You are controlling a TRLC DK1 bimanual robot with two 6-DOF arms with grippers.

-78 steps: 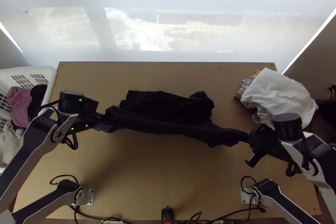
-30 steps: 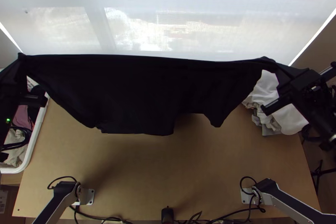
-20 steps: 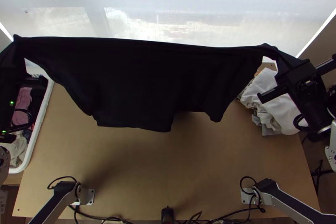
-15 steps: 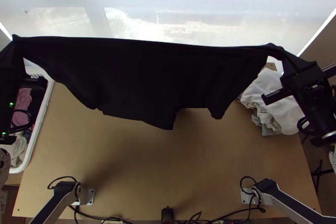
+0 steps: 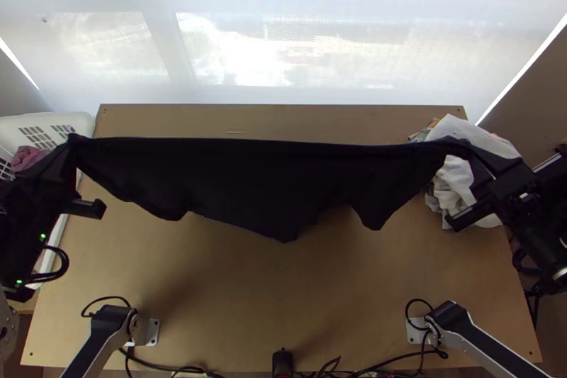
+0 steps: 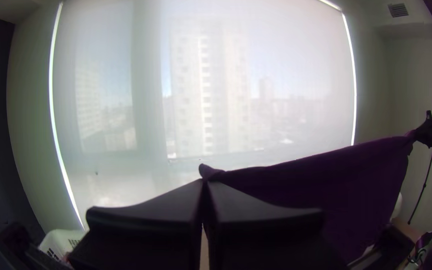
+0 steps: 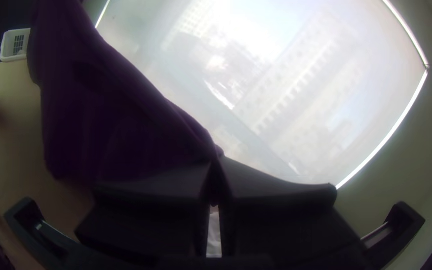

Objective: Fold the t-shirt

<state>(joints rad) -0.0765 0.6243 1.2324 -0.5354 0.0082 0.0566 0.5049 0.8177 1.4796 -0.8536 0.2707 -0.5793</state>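
Over the wooden table (image 5: 283, 307), holds the dark T-shirt (image 5: 248, 183) outstretched, pinched at opposite ends by the left gripper (image 6: 205, 181) and right gripper (image 7: 219, 159). Appears at the spreading step, ahead of folding; next, calls for lowering flat there.

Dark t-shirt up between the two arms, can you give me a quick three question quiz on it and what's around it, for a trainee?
1. True or false: the dark t-shirt hangs between the left hand and the right hand.
2. Where is the white cloth? a) in the left hand b) toward the table's far right corner c) near the arms' bases
3. Fill in: seen from above, the white basket stands at the table's ____ side.

Key: 1 true; 2 b; 3 left.
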